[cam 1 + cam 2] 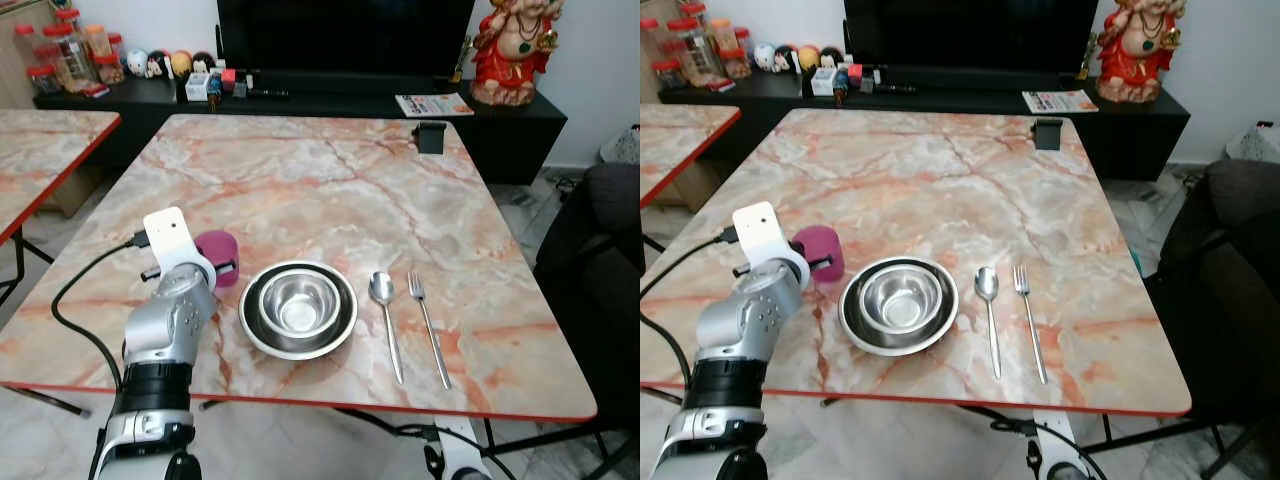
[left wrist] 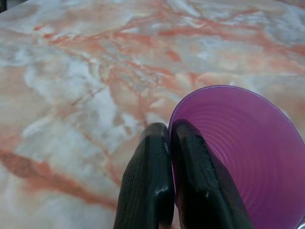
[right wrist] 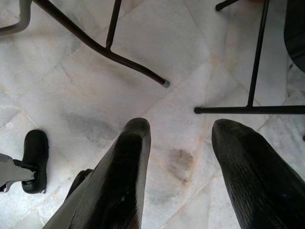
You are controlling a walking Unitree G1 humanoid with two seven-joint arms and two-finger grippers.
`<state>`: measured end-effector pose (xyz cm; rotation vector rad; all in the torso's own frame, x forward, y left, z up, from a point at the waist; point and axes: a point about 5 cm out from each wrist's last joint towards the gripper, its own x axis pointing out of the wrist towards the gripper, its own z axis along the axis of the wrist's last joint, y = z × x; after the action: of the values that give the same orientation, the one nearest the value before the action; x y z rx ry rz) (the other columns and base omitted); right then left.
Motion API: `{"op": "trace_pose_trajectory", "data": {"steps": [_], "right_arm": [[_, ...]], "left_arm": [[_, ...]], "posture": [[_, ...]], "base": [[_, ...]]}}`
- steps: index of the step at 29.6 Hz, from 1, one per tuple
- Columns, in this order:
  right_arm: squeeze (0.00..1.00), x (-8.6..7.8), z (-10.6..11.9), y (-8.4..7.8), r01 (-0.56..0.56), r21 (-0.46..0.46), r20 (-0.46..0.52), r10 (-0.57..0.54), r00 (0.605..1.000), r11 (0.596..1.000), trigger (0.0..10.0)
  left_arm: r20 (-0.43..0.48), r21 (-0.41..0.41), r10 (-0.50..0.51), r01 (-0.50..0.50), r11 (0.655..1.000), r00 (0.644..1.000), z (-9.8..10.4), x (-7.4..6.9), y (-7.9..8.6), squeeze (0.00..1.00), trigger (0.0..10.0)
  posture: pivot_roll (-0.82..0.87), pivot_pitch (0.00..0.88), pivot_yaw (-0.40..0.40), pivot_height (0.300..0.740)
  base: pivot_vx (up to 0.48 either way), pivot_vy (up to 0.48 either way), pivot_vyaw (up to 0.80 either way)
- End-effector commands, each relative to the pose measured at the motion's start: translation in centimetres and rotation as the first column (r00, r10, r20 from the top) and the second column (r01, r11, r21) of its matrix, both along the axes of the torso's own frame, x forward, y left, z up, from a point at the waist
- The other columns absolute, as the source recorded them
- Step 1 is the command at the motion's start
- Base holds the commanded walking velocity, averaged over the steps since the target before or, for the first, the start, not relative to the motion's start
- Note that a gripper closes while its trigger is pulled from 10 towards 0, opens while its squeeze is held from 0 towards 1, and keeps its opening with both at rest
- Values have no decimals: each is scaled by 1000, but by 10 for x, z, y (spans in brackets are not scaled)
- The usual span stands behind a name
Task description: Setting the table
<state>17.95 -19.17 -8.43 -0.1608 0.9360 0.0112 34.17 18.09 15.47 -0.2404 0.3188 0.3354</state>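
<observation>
A purple plastic cup point(image 1: 218, 256) stands on the marble table point(image 1: 300, 190) just left of the steel bowl point(image 1: 297, 302), which rests in a steel plate point(image 1: 258, 338). My left gripper point(image 2: 167, 138) is shut on the purple cup's rim point(image 2: 228, 143), one finger inside and one outside. Right of the plate lie a spoon point(image 1: 385, 310) and a fork point(image 1: 428, 325), side by side. My right gripper point(image 3: 181, 129) hangs open below the table, over the tiled floor.
A small black object point(image 1: 430, 136) sits at the table's far right edge. A second marble table point(image 1: 40, 150) stands to the left. Behind are a dark TV cabinet point(image 1: 300, 95) with jars and a red statue point(image 1: 515, 50). A dark chair point(image 1: 595, 260) is at the right.
</observation>
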Motion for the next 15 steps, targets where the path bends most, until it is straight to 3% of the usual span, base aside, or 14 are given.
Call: {"op": "trace_pose_trajectory", "data": {"steps": [1,13,14,15], "right_arm": [[0,3,2,1,2,3,11,-2,1000,1000,10000],[0,5,2,2,0,5,14,0,1000,1000,10000],[0,5,2,2,1,6,15,-1,1000,1000,10000],[0,6,2,2,2,7,15,-2,1000,1000,10000]], "left_arm": [[-12,-4,14,-14,1000,1000,0,-4,1,0,10000],[-42,-3,8,-8,1000,999,-2,-17,1,0,10000],[-45,-5,6,-6,1000,999,-3,-17,0,847,10000],[-46,-6,5,-5,1000,999,-3,-16,0,847,10000]], "posture": [[11,0,-16,740],[18,0,-15,740],[17,0,-15,740],[17,0,-15,740]], "base": [[0,0,0],[0,0,0],[0,0,0],[0,0,0]]}}
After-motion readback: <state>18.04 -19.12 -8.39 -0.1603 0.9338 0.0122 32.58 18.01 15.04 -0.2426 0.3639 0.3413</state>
